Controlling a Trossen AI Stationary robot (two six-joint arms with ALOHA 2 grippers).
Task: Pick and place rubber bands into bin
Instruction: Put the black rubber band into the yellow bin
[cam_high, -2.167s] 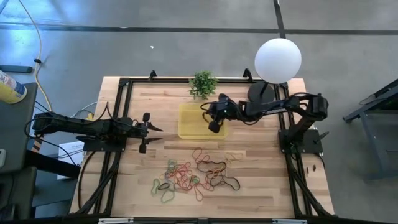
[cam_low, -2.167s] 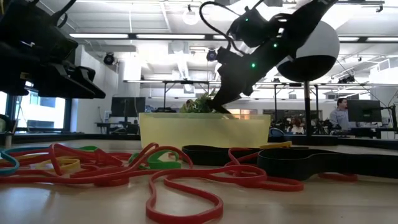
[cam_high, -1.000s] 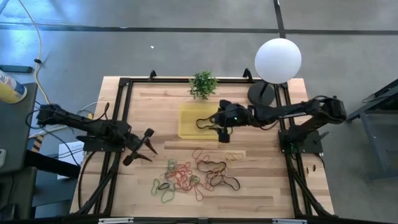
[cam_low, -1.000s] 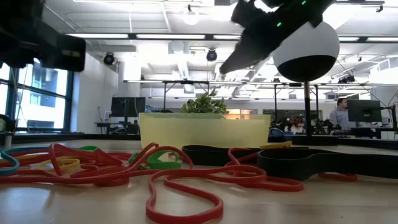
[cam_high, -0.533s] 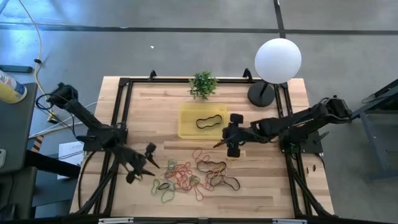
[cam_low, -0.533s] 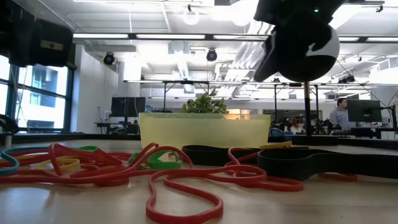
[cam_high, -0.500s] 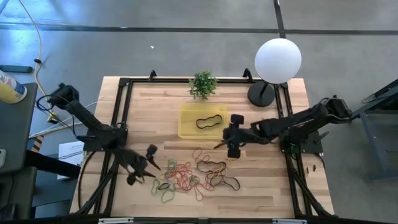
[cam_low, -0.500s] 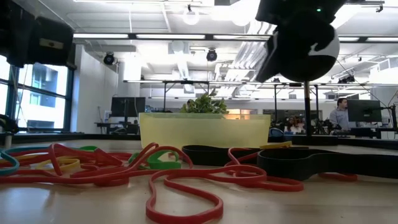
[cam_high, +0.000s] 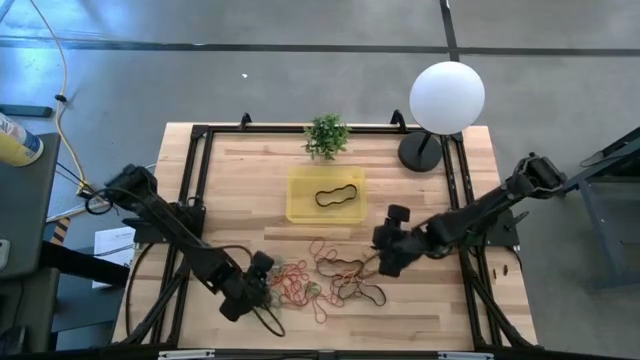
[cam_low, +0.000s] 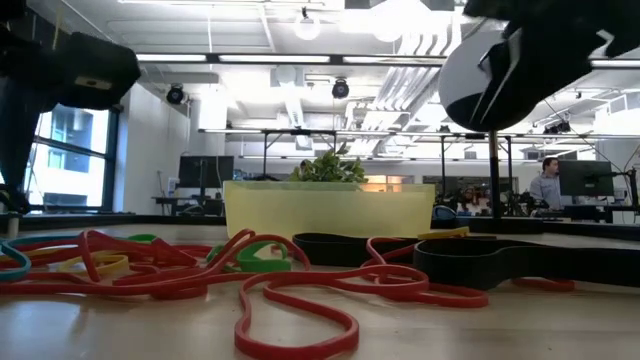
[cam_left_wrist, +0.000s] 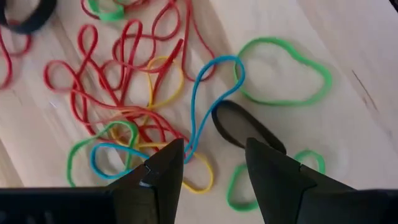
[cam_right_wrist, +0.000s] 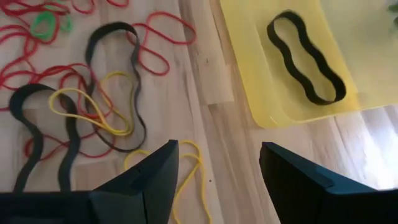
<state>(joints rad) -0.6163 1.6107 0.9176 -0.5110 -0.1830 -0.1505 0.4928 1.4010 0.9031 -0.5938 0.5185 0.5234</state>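
Many rubber bands (cam_high: 320, 280) in red, green, yellow, blue and black lie loose in a pile on the wooden table near its front edge. They also show in the low view (cam_low: 250, 270). The yellow bin (cam_high: 300, 205) stands behind the pile, with one black band (cam_high: 337, 194) lying flat inside it. My left gripper (cam_high: 255, 285) is open over the pile's left end, above a blue band (cam_left_wrist: 211, 93) and a black band (cam_left_wrist: 245, 130). My right gripper (cam_high: 386, 256) is open over the pile's right end, above a yellow band (cam_right_wrist: 189, 165), with the bin (cam_right_wrist: 261, 93) just beyond.
A small potted plant (cam_high: 327, 133) stands behind the bin. A white globe lamp (cam_high: 447, 96) stands at the far right corner. Black frame rails (cam_high: 190, 190) run along the table's sides. Bare wood lies left of the bin. A person (cam_low: 548, 182) is far off in the room.
My right gripper has gone from the bin toward the table's near edge, to the pile's right end; the black band stays in the bin. My left gripper has gone toward the near edge, to the pile's left end.
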